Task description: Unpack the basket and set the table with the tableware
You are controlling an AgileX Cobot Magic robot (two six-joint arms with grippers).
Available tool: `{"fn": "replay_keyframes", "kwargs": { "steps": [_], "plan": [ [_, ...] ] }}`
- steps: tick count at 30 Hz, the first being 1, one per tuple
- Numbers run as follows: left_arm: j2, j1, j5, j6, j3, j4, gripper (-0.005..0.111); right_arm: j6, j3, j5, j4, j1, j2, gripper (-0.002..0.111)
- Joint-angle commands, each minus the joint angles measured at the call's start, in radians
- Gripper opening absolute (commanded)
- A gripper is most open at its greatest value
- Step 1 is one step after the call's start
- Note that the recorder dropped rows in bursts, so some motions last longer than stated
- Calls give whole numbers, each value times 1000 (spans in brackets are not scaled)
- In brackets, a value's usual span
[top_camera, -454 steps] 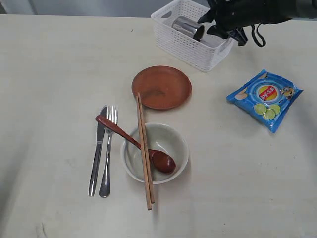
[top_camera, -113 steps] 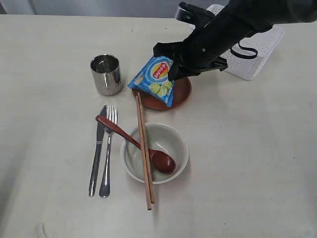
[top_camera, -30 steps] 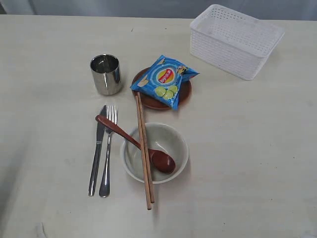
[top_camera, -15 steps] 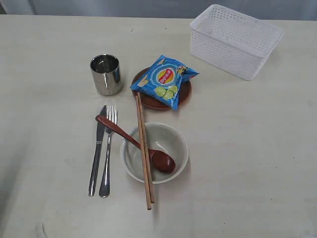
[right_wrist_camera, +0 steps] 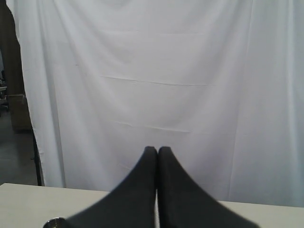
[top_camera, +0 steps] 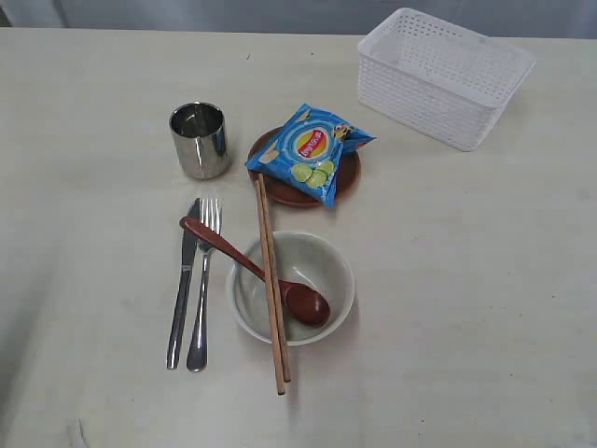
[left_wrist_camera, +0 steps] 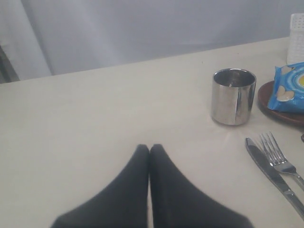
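Packet now lies on plate, arm gone from ext. view. Basket sits empty at far right corner of table; tableware laid mid-table, so task looks done. Left gripper & right gripper clenched, nothing held.

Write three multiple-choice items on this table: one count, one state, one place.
1. How many chopsticks lie across the bowl?
A. one
B. two
C. four

2. The cup is
A. upright
B. on its side
C. upside down

3. The packet lies
A. in the bowl
B. on the plate
C. against the cup

Key:
1 B: two separate tips show at the near end.
2 A: its open mouth faces up.
3 B: the brown rim shows around the packet, and bare table separates the packet from the cup.
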Motion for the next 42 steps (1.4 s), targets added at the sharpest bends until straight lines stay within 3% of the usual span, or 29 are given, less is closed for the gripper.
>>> {"fn": "replay_keyframes", "kwargs": {
  "steps": [1,6,8,14,17,23,42],
  "plan": [
    [-3,2,-5,0,2,-1,0,8,3,6,-3,-7,3,-1],
    [-3,2,-5,0,2,-1,0,8,5,-22,30,-43,3,-1],
    [-3,2,-5,0,2,-1,0,8,29,-151,99,-56,3,-1],
    [-3,2,-5,0,2,-1,0,8,203,-934,97,-101,3,-1],
    [-3,2,-5,0,2,-1,0,8,291,-1102,97,-101,3,-1],
    [-3,2,-5,0,2,-1,0,5,505,-1041,97,-101,3,-1],
    [-3,2,-5,0,2,-1,0,5,878,-1032,181,-101,3,-1]
  ]
}}
